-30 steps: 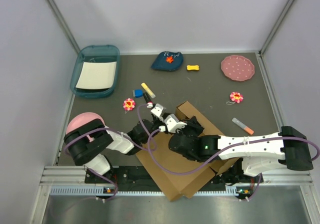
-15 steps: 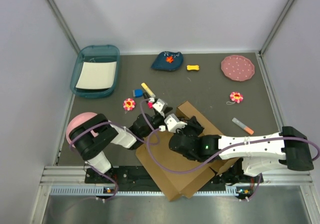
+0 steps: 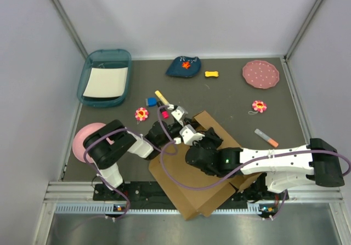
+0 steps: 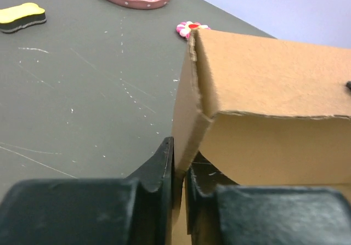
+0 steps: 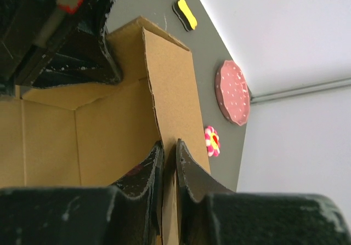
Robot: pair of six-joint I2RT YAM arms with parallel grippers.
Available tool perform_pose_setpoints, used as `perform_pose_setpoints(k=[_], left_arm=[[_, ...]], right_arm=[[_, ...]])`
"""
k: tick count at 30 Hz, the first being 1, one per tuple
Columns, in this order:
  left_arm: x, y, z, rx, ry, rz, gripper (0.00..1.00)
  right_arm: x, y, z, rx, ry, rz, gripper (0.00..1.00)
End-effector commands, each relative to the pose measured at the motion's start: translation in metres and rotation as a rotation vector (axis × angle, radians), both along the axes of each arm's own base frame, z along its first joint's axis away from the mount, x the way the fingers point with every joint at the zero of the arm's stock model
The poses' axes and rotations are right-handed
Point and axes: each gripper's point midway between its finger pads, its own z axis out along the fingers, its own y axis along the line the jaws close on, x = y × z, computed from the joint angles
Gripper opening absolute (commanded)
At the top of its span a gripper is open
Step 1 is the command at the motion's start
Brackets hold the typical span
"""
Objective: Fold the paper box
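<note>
The paper box is brown corrugated cardboard lying half-formed at the table's near middle, with its far walls raised. My left gripper meets it from the left and is shut on the thin edge of an upright side flap. The left wrist view shows that flap pinched between the black fingers of my left gripper. My right gripper sits over the box's far part. It is shut on the top edge of a standing wall, with the right gripper's fingers on either side of the cardboard.
A teal tray with a white sheet stands far left. A pink bowl lies by the left arm. Flower toys, a yellow stick, a blue cube, a marker, a yellow bone and a pink plate are scattered behind the box.
My left arm swung right toward the box, uncovering more of the pink bowl, and its gripper shut on the flap's edge. The right arm has kept its grip and place.
</note>
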Motion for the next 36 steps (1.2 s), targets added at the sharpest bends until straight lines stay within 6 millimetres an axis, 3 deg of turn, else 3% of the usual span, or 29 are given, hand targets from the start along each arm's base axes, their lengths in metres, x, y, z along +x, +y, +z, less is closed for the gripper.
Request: perform_pose_setpoints(k=[1,11,19,26,31,36], left_arm=[[0.008,-0.005,0.042,-0.104,-0.112,-0.002,0.0],[0.021,0.002,0.029,0.024,-0.115,0.07,0.0],[0.043,0.032,0.011,0.05,-0.011,0.315,0.0],[0.048,0.058,0.001,0.04,0.081,0.471,0.0],[0.048,0.052,-0.013,0.088,0.173,0.46,0.0],[0.049,0.045,-0.009,0.072,0.185,0.438,0.0]], right_arm=[[-0.024,0.027,-0.044,0.025,0.201,0.154,0.0],[-0.024,0.029,-0.042,0.038,0.198,0.153,0.0],[-0.022,0.027,-0.047,0.027,0.192,0.133,0.0],[-0.023,0.028,-0.048,0.045,0.196,0.127,0.0],[-0.023,0.029,-0.047,0.048,0.197,0.13,0.0],[-0.023,0.028,-0.044,0.053,0.191,0.13,0.0]])
